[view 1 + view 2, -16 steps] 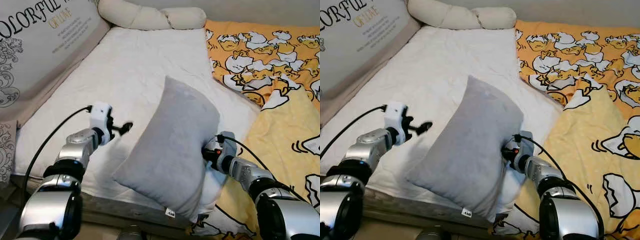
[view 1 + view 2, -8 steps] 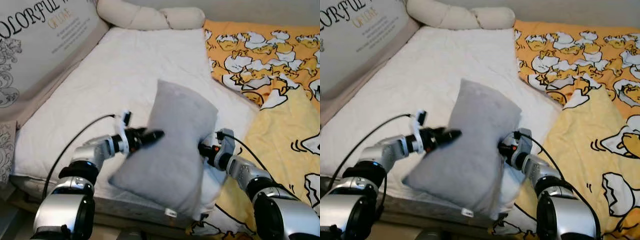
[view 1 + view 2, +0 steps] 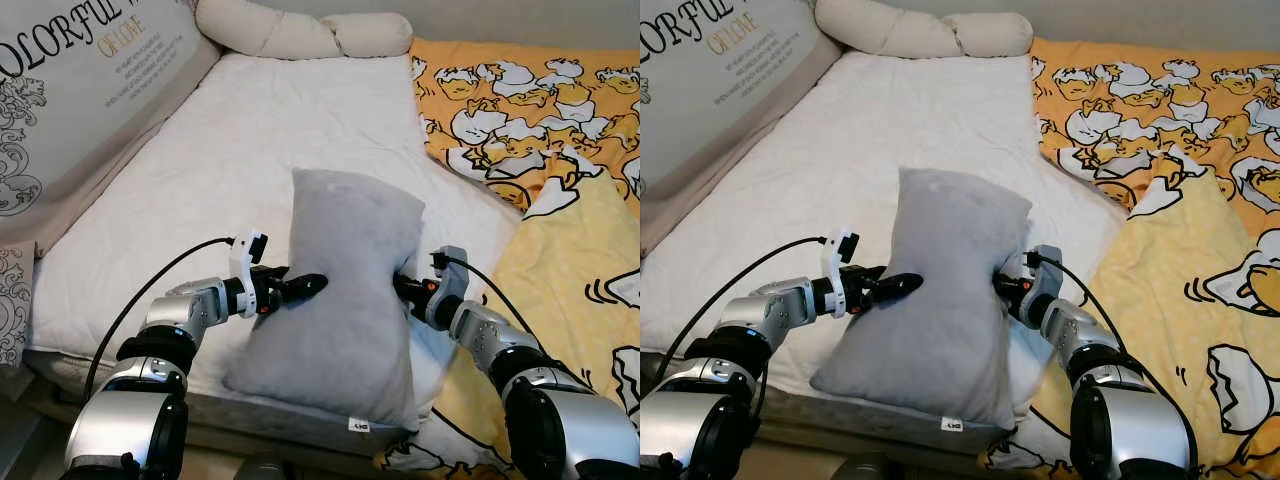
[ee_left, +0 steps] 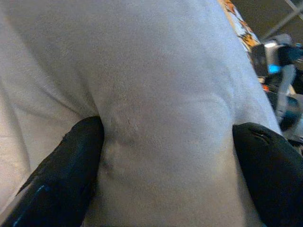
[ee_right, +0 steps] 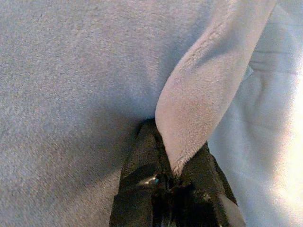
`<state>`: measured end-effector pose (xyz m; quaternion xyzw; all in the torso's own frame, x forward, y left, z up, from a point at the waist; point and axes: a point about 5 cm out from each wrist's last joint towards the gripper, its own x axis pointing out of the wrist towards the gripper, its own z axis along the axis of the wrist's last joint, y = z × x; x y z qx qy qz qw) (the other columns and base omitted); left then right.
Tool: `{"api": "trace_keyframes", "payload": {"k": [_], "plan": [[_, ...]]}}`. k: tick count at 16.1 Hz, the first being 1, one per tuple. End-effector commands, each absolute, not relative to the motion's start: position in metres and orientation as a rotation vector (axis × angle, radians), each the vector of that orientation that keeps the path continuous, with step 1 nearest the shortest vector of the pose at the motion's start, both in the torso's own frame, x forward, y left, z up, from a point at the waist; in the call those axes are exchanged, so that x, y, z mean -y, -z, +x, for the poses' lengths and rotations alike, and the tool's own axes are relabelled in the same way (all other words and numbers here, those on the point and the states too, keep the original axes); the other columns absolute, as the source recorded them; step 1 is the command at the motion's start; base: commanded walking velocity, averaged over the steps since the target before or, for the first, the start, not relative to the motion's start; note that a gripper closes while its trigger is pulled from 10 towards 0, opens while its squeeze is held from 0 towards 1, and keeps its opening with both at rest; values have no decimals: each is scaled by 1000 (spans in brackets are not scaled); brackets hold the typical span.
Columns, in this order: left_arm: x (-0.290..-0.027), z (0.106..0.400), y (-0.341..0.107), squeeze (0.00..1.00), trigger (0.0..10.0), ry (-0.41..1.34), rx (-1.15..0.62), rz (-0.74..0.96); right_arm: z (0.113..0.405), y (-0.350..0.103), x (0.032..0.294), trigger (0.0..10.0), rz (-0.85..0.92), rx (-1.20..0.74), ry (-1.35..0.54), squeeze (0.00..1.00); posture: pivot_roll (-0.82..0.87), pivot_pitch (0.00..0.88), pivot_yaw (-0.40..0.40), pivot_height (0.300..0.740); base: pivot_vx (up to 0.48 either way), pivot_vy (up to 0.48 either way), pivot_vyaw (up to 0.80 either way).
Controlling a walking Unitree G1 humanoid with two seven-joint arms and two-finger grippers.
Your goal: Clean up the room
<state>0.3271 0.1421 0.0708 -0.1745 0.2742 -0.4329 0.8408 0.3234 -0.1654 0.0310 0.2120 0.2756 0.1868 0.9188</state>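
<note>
Left eye view: one grey pillow (image 3: 340, 300) stands on end near the foot edge of the white mattress (image 3: 250, 140), held between two arms. Left of the pillow, the left gripper (image 3: 300, 285) meets its left side at mid-height; right of the pillow, the right gripper (image 3: 405, 288) meets its right edge at about the same height.

Left wrist view adds what the head views cannot: two black fingers (image 4: 61, 165) spread wide, the pillow's plush bulging between them and creased where one pad presses in, so this gripper straddles and squeezes the pillow's flank. Past the pillow, the right arm's wrist unit shows in the far corner.

Right wrist view: black fingertips (image 5: 142, 179) clamped tight on a folded seam flap of the pillow, pale mattress cover beside it.

Count: one grey pillow, two grippers, one cream knotted bolster (image 3: 300, 35) far beyond the pillow at the head of the mattress, one printed cushion (image 3: 80, 90) propped along the wall well left of the pillow, one yellow duck-print quilt (image 3: 540, 130) right of the pillow.

Edges and room: pillow's lower corner with its small tag (image 3: 359, 425) hangs just over the mattress's foot edge. Open white sheet lies beyond the pillow and to its left; the quilt's folded edge sits close on its right.
</note>
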Motion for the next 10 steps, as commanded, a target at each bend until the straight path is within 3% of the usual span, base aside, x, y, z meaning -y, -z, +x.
{"api": "trace_keyframes", "payload": {"k": [1,2,3,4,5,10], "plan": [[-136,321,-65,1000,10000,970,-644,-339,339,-52,161,0,431,-471,-415,0,78,0,73,740,0,0,0],[-136,318,-63,1000,2980,991,-678,-347,340,-54,159,0,435,-461,-422,0,79,0,74,740,0,0,0],[-136,318,-63,1000,2980,994,-682,-354,341,-54,159,0,436,-458,-423,0,79,0,74,740,0,0,0],[-134,318,-64,180,0,1009,-679,-385,342,-56,158,0,440,-450,-430,0,82,0,73,740,0,0,0],[-133,318,-68,0,0,1024,-673,-430,343,-58,156,0,449,-442,-446,0,90,0,71,740,0,0,0],[-135,316,-79,0,0,1050,-638,-560,344,-64,143,0,471,-418,-546,0,113,0,56,740,0,0,0]]}}
